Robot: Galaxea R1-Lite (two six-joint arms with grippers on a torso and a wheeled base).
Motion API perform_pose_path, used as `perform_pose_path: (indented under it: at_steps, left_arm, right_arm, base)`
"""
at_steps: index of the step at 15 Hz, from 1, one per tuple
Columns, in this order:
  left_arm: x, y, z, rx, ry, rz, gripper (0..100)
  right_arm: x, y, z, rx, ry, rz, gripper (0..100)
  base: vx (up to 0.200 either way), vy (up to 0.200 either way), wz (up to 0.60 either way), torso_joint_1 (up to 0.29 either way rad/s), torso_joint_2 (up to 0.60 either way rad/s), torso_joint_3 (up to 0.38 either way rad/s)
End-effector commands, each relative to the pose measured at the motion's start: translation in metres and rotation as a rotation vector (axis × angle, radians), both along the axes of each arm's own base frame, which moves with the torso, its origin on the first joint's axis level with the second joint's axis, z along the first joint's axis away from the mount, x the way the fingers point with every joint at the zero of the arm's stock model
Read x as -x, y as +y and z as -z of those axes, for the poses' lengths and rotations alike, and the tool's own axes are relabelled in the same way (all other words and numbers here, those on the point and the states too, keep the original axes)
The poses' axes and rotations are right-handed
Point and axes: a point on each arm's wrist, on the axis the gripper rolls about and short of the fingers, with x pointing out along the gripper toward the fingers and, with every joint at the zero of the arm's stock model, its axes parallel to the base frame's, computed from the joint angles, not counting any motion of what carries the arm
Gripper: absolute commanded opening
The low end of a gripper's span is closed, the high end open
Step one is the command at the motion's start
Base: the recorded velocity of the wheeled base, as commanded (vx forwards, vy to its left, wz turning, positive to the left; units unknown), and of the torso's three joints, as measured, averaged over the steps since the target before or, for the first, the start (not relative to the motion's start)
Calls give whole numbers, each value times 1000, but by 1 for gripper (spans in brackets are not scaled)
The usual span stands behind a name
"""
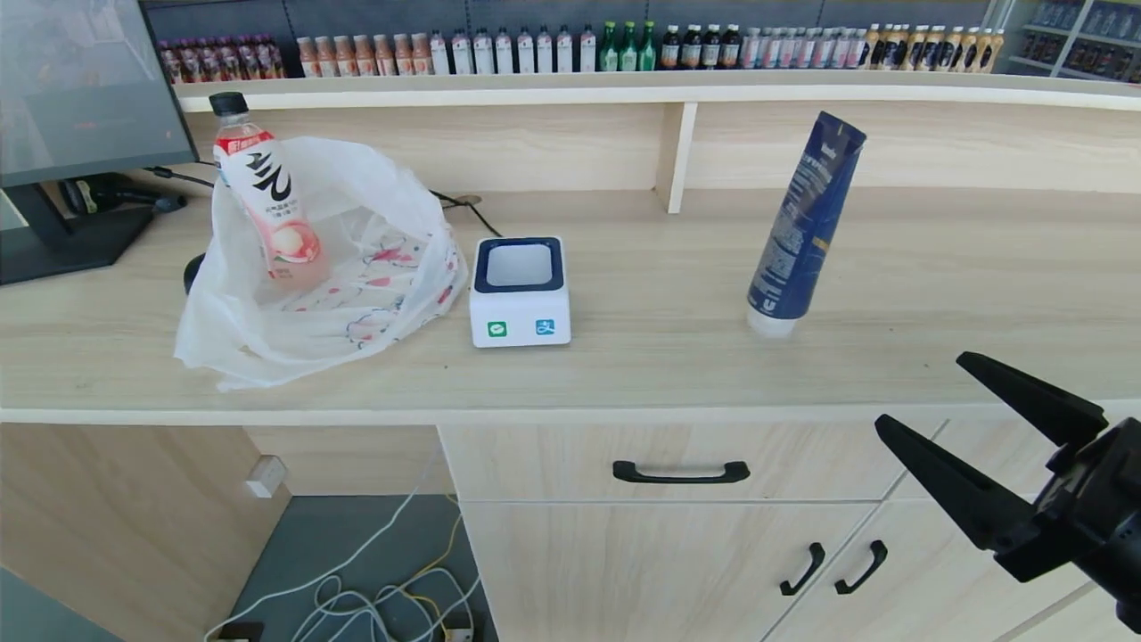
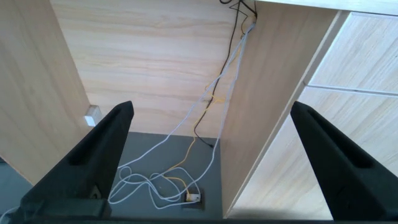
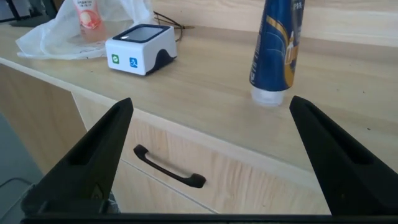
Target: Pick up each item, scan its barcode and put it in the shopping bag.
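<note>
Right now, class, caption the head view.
Open right gripper faces counter with blue tube, scanner, bottle in bag.

Head view overlooks the counter (image 1: pixel 642 366) — right wrist shares it; left wrist faces beneath.

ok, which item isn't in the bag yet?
The blue tube, standing cap-down on the counter right of the scanner. The pink drink bottle already stands inside the white bag.

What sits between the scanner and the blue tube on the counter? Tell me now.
Nothing. In the head view, bare wooden counter runs between the white scanner and the blue tube, which stands on its cap.
</note>
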Motion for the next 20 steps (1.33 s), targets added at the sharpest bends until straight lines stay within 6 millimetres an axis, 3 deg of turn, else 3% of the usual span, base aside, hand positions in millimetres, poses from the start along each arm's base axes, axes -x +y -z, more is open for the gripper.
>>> perform_pose_path:
  at_steps: [1, 8, 12, 17, 20]
  left_arm:
    - [0, 0, 0, -1, 0, -1, 100]
    - [0, 0, 0, -4, 0, -1, 100]
    - [0, 0, 0, -4, 0, -1, 100]
    - [0, 0, 0, -4, 1, 1, 100]
    - [0, 0, 0, -4, 0, -1, 100]
  right_arm:
    - [0, 0, 2, 5, 9, 0, 100]
    - [-7, 3, -6, 5, -26, 21, 100]
    - [-41, 25, -26, 10, -82, 71, 100]
    - [-75, 40, -11, 55, -15, 81, 100]
    - [-95, 45, -13, 60, -7, 102, 100]
  base:
    - [0, 0, 0, 0, 0, 0]
    - [0, 0, 0, 0, 0, 0]
    - [0, 0, 0, 0, 0, 0]
    - [0, 0, 0, 0, 0, 0]
    - [0, 0, 0, 0, 0, 0]
